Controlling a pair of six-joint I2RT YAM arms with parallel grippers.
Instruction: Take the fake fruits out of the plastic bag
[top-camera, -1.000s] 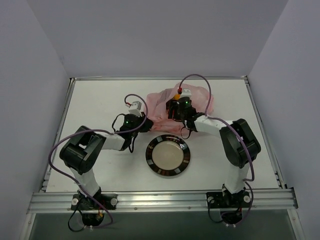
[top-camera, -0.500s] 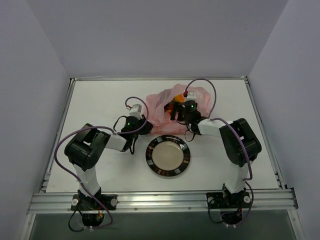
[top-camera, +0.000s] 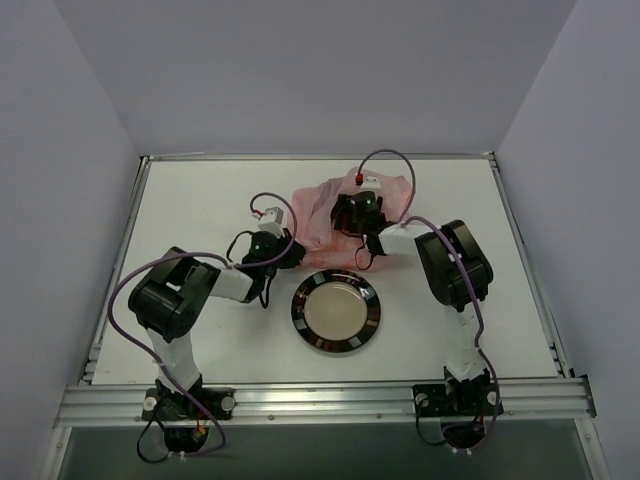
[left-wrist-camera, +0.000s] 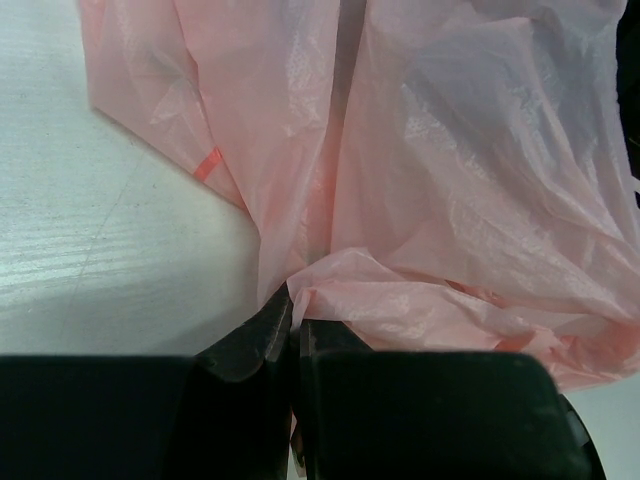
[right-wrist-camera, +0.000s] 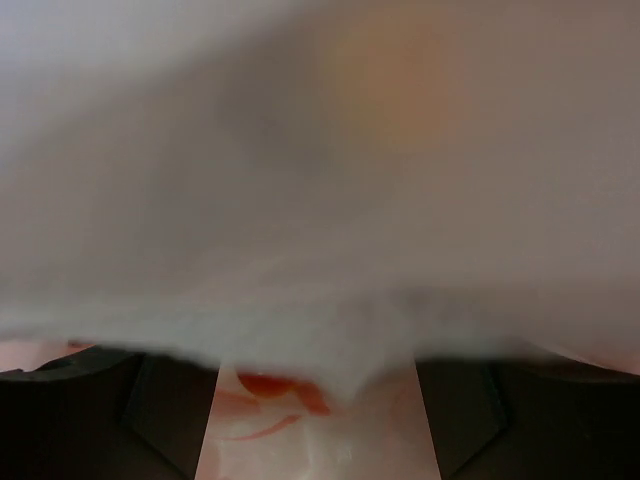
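The pink plastic bag (top-camera: 400, 200) lies crumpled at the back of the table. My left gripper (top-camera: 288, 246) is shut on a fold of its near left edge, and the film is pinched between the black fingertips (left-wrist-camera: 262, 335) of the gripper (left-wrist-camera: 293, 322). My right gripper (top-camera: 352, 213) is pushed into the bag's mouth. In the right wrist view it (right-wrist-camera: 318, 400) is open, with its fingers (right-wrist-camera: 165, 405) wide apart and only pink film and a small red-orange patch (right-wrist-camera: 268, 384) between them. Blurred film covers the lens. An orange blur (right-wrist-camera: 392, 90) shows through it, perhaps one of the fake fruits.
A round dark-rimmed plate (top-camera: 336, 311) sits in front of the bag, between the two arms. The table's raised rim (top-camera: 320, 157) runs just behind the bag. Grey walls stand on three sides.
Half a second ago my right gripper stood further right, with an orange fruit showing in the bag's mouth. It has pushed back in to the left, covering the fruit. My left gripper keeps its hold.
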